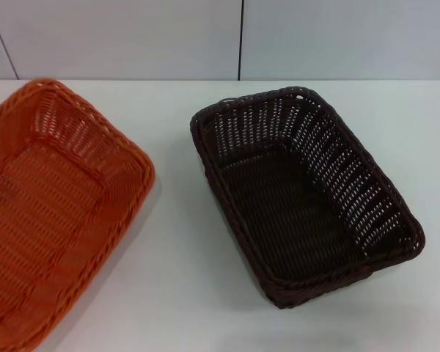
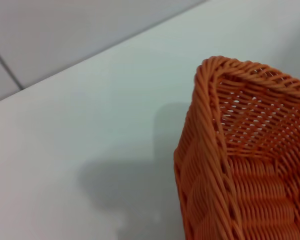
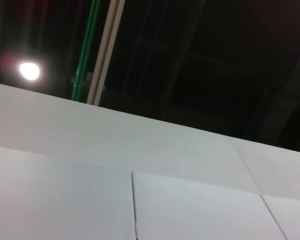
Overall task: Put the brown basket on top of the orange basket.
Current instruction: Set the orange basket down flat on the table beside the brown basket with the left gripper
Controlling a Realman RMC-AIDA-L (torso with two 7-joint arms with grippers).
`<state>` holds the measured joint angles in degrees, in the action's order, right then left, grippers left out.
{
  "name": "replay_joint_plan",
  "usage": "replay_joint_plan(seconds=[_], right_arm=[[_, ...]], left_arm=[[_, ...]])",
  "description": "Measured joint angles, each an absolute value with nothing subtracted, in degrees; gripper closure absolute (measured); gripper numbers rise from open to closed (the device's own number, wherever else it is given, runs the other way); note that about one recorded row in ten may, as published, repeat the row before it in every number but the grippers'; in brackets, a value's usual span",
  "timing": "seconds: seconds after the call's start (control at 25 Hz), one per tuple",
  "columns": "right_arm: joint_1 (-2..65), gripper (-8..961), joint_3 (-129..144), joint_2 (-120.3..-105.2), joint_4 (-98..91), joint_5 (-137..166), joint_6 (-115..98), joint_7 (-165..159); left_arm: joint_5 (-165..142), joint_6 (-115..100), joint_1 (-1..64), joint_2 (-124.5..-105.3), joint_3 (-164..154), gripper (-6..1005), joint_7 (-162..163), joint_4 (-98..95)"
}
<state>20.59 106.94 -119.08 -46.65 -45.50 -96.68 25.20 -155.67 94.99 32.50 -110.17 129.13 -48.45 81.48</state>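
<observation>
The brown basket (image 1: 308, 194) sits empty on the white table (image 1: 183, 279), right of centre, turned at an angle. The orange basket (image 1: 51, 205) is held empty above the table by the left gripper, at the left, partly cut off by the picture's edge. The two baskets are apart, with bare table between them. The left wrist view shows one corner of the orange basket (image 2: 250, 160) close up, with a shadow on the table beside it. Neither gripper shows in any view. The right wrist view looks up at wall panels and a dark ceiling.
A white panelled wall (image 1: 242, 37) runs behind the table's far edge. Bare table surface lies between the baskets and in front of them. A ceiling lamp (image 3: 29, 70) and a green pipe (image 3: 85, 50) show in the right wrist view.
</observation>
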Motion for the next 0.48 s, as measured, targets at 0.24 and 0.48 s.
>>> replay_joint_plan(seconds=[0.24, 0.48], right_arm=[[19.05, 278, 107.15, -119.20, -48.46, -45.50, -96.59, 25.27], [18.77, 278, 107.75, -119.26, -48.72, -45.50, -96.58, 25.34]], left_arm=[[-155.11, 100.77, 34.82, -108.54, 129.72, 844, -56.25, 80.08], [-150.94, 106.06, 37.18, -107.54, 132.48, 843, -64.92, 77.99]])
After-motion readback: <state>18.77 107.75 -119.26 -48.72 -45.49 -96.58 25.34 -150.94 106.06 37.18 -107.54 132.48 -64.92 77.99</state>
